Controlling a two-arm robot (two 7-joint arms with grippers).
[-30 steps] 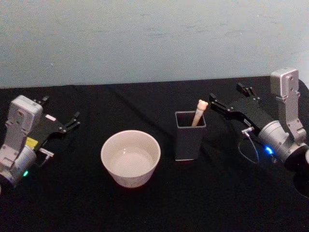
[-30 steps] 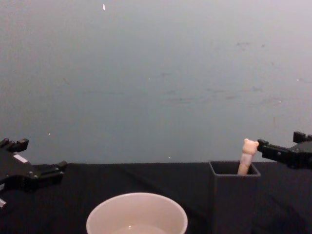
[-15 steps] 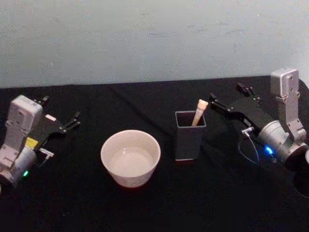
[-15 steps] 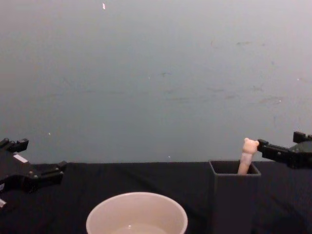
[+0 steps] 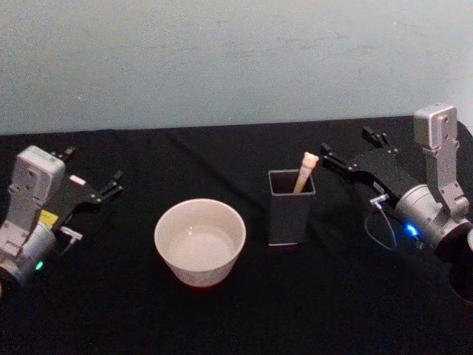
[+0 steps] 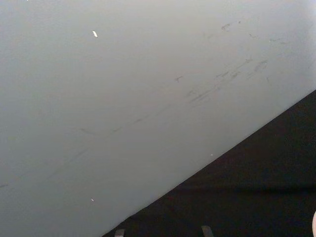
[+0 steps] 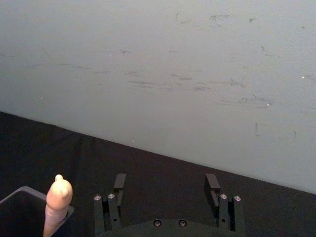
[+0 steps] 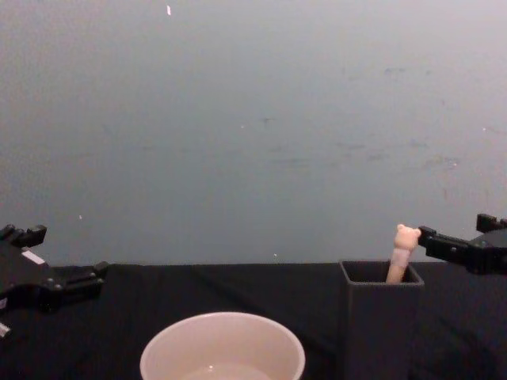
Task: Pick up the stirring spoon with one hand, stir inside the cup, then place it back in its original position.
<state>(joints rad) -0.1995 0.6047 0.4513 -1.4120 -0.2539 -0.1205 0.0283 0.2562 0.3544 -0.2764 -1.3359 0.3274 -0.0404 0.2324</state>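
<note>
Altogether, one stirring spoon (image 5: 305, 171) stands handle-up in one dark grey square holder (image 5: 290, 208) on the black worktop (image 5: 222, 318), its bear-head top leaning toward the right hand (image 5: 349, 151). That hand hovers just beside the spoon's top with its fingers (image 7: 118, 183) spread wide, holding nothing. One cream cup (image 5: 199, 242) sits to the holder's left. Far left, the left hand (image 5: 92, 176) rests idle, fingers apart.
</note>
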